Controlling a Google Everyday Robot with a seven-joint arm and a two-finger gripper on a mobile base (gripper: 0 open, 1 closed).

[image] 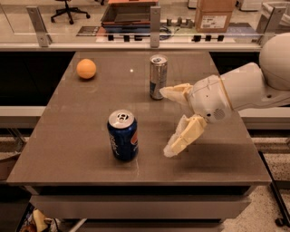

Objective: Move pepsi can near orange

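Nearest the front edge of the table (68, 149) stands the pepsi can (123, 135). It is upright on its base, long axis vertical, with the silver top and its tab facing straight up. The red-white logo patch shows on the side turned toward the picture's right, toward the gripper. The can sits in the near half of the table, a little left of the middle, touching nothing but the tabletop.

To the right of it and apart from it, the gripper (165, 122) hangs over the table at about the can's height. Its two cream fingers (186, 136) are spread wide with nothing between them. One reaches back and left, the other slants down toward the near tabletop, and both tips point toward the picture's left. Whether the lower tip touches the table cannot be told. The white arm (244, 86) comes in from the right edge.

Farther back, near the table's middle, a slim can (158, 77) stands upright. The upper finger's tip overlaps its lower part in view, and whether they touch cannot be told.

Farther still, toward the far left corner, the orange (86, 69) rests on the table, well apart from the pepsi can.

Beyond the table runs a rail with metal posts (155, 25), with a cardboard box (215, 13) and an office chair (68, 9) behind it.
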